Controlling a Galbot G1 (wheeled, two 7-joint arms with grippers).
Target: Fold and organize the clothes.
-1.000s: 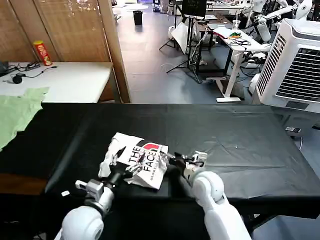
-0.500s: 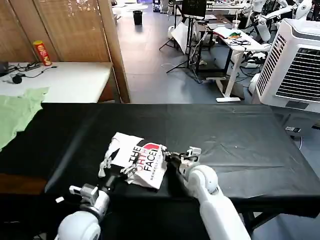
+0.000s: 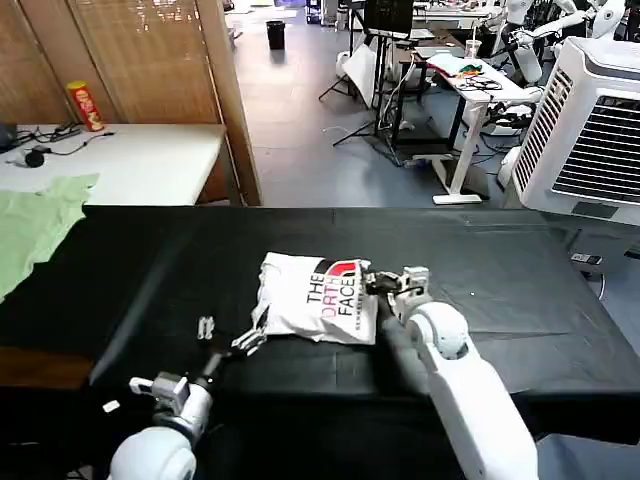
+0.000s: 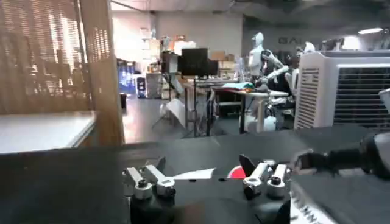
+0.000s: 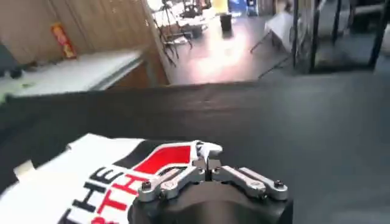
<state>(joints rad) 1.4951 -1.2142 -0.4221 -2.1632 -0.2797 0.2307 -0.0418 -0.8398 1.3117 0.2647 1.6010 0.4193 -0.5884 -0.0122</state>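
The right gripper (image 3: 385, 284) has its fingers pressed together on the right edge of the folded T-shirt (image 3: 318, 299), next to the red part of the print. In the right wrist view the two fingertips (image 5: 206, 151) meet with a thin bit of white cloth between them, so I judge that it holds the shirt. The right arm reaches forward from the near right side, with the wrist low over the black table (image 3: 500, 290).

The left gripper (image 3: 228, 334) is spread wide and holds nothing. It hovers low over the table, just beside the near left corner of the shirt and not touching it. In the left wrist view its two fingers (image 4: 149, 182) stand well apart, with white cloth and a red bit of the shirt's print showing between them.

The T-shirt lies as a small folded package near the middle of the table, with the lettered print facing up. It looks like the folding is mostly done, and the step in hand seems to be placing and tidying the package. The next move probably calls for the right gripper to let go of the edge without pulling the fold open, and perhaps a light smoothing.

A light green garment (image 3: 35, 225) lies at the far left, well apart.
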